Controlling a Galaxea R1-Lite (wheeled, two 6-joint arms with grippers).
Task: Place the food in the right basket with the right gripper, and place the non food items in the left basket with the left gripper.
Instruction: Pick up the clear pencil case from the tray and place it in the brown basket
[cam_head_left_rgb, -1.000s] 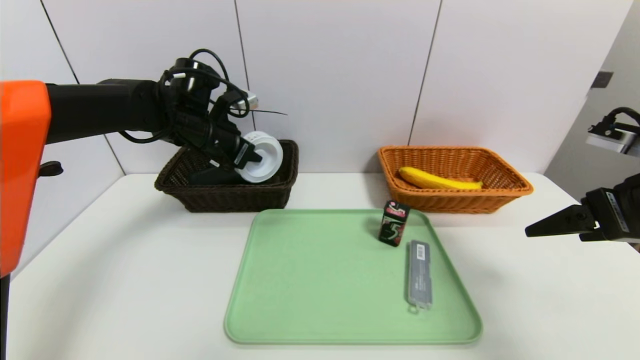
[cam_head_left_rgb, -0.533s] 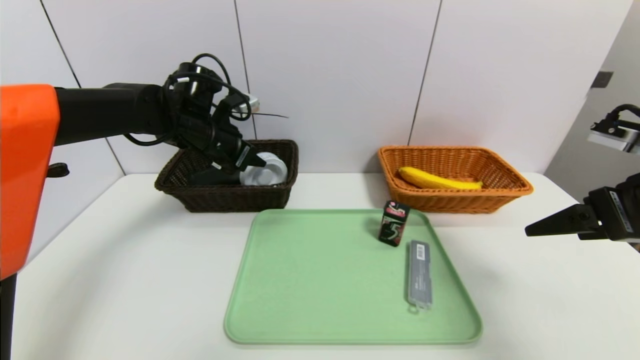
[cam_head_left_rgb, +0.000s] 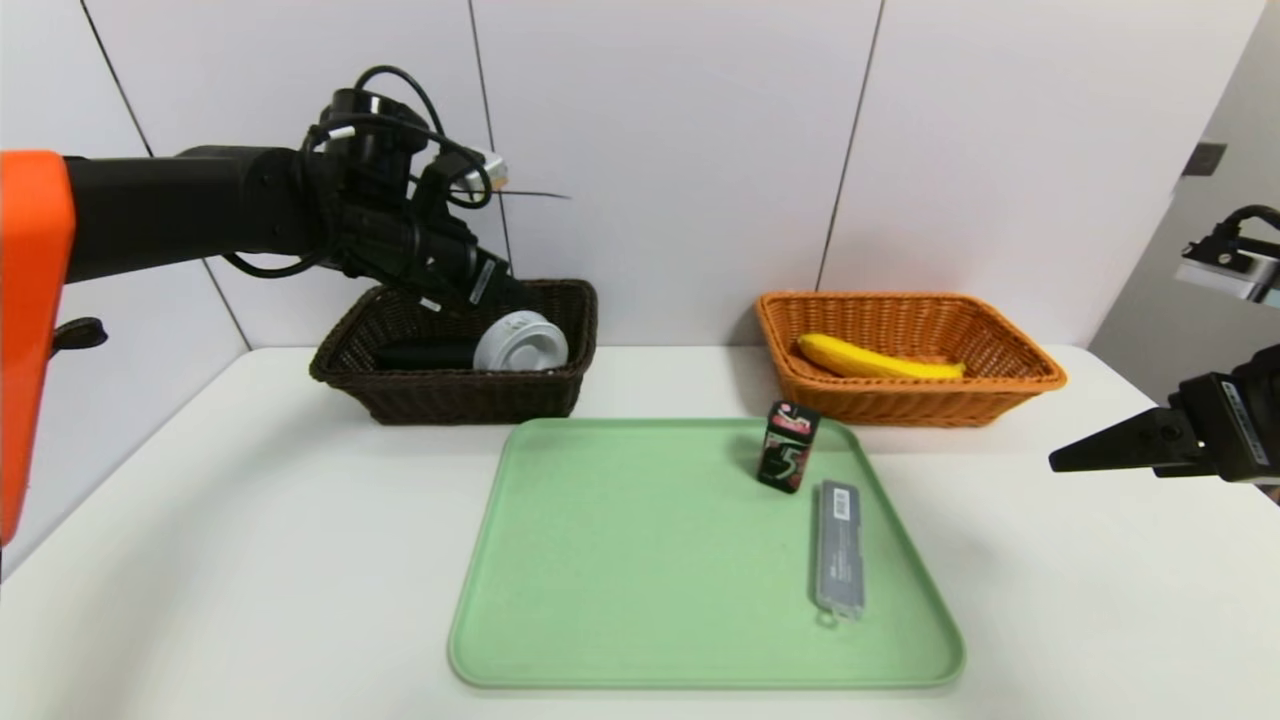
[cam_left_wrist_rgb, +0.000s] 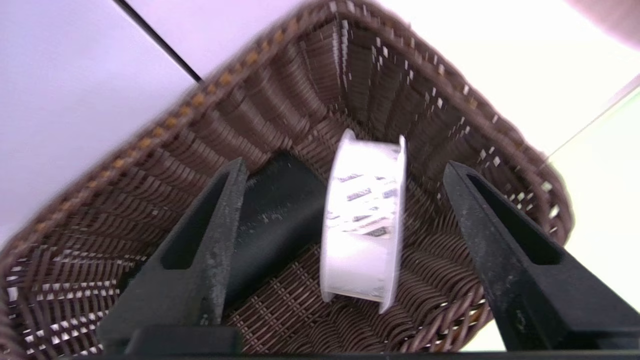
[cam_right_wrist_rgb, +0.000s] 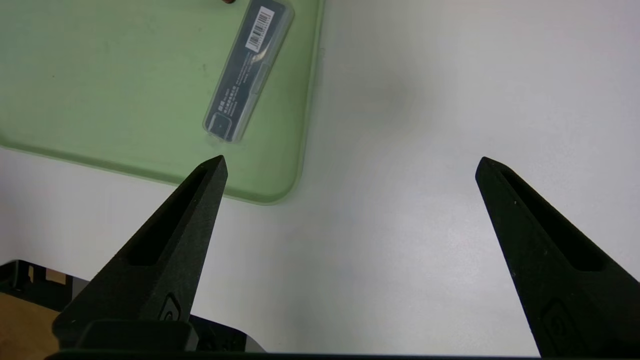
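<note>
A white tape roll (cam_head_left_rgb: 521, 342) (cam_left_wrist_rgb: 363, 225) lies in the dark brown left basket (cam_head_left_rgb: 455, 393) (cam_left_wrist_rgb: 310, 80) beside a black item (cam_head_left_rgb: 425, 354) (cam_left_wrist_rgb: 272, 210). My left gripper (cam_head_left_rgb: 497, 291) (cam_left_wrist_rgb: 345, 172) hovers open just above them, holding nothing. A yellow banana (cam_head_left_rgb: 876, 360) rests in the orange right basket (cam_head_left_rgb: 910, 400). On the green tray (cam_head_left_rgb: 640, 560) (cam_right_wrist_rgb: 100, 90) stand a black gum pack (cam_head_left_rgb: 787, 446) and a clear grey case (cam_head_left_rgb: 839, 548) (cam_right_wrist_rgb: 248, 70). My right gripper (cam_head_left_rgb: 1062, 462) (cam_right_wrist_rgb: 350, 167) hangs open over the bare table to the right of the tray.
The white table (cam_head_left_rgb: 200, 560) stretches around the tray, with a panelled wall (cam_head_left_rgb: 680, 150) right behind both baskets.
My left gripper let go of the white tape roll, which dropped into the left basket, and the gripper has risen slightly. The right arm has stayed still.
</note>
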